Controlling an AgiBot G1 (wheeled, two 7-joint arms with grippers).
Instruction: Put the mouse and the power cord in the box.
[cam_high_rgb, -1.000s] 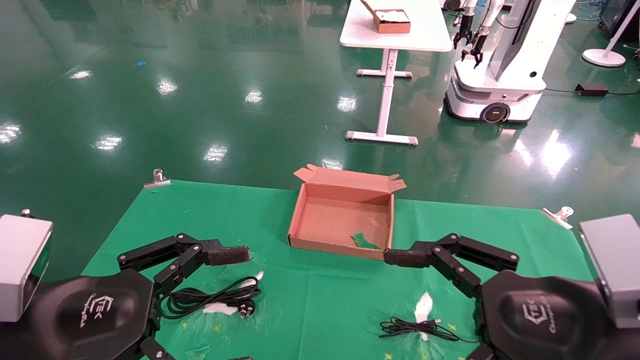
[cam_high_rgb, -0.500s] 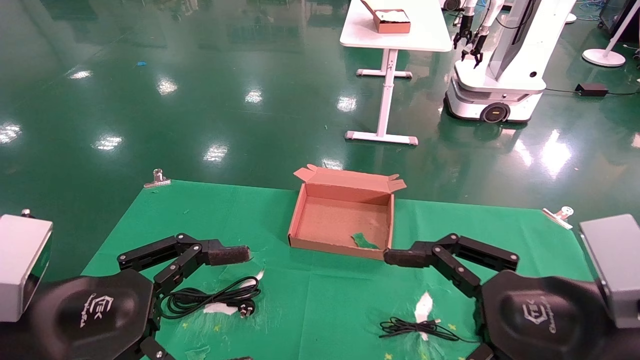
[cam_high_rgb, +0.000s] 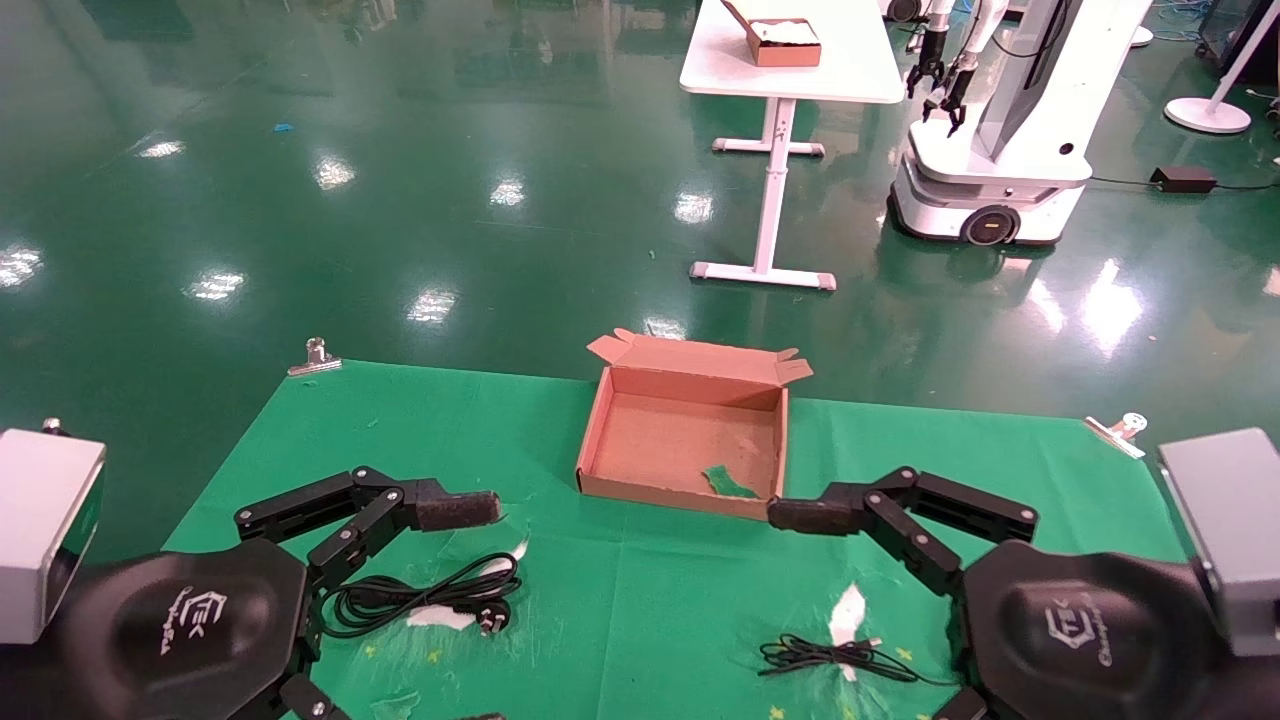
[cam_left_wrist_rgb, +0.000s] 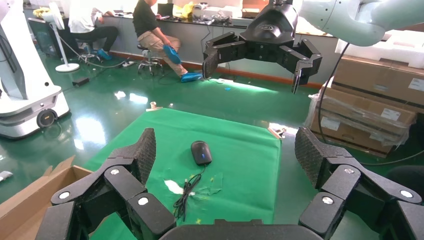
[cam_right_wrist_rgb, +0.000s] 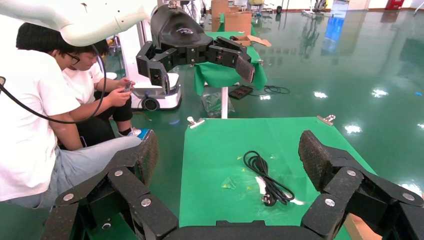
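Note:
The box (cam_high_rgb: 680, 440) lies open at the middle of the green cloth, with a green scrap (cam_high_rgb: 728, 482) inside. On the cloth the coiled power cord (cam_high_rgb: 420, 595) rests below my left gripper (cam_left_wrist_rgb: 227, 155), which hovers open and empty; one of its fingers (cam_high_rgb: 455, 510) points toward the box. The right wrist view shows the power cord (cam_right_wrist_rgb: 267, 177) and its plug too. My right gripper (cam_right_wrist_rgb: 231, 157) is likewise open and empty, right of the box. It hides the mouse body in the head view, where only the thin cable (cam_high_rgb: 830, 655) shows. The mouse (cam_left_wrist_rgb: 201, 152) appears in the left wrist view.
Metal clips (cam_high_rgb: 315, 355) (cam_high_rgb: 1120, 428) pin the cloth's far corners. Torn white patches (cam_high_rgb: 848, 610) mark the cloth near both cables. Beyond the table stand a white table (cam_high_rgb: 800, 75) with a smaller box (cam_high_rgb: 785, 40) and another robot (cam_high_rgb: 1000, 130). People sit nearby.

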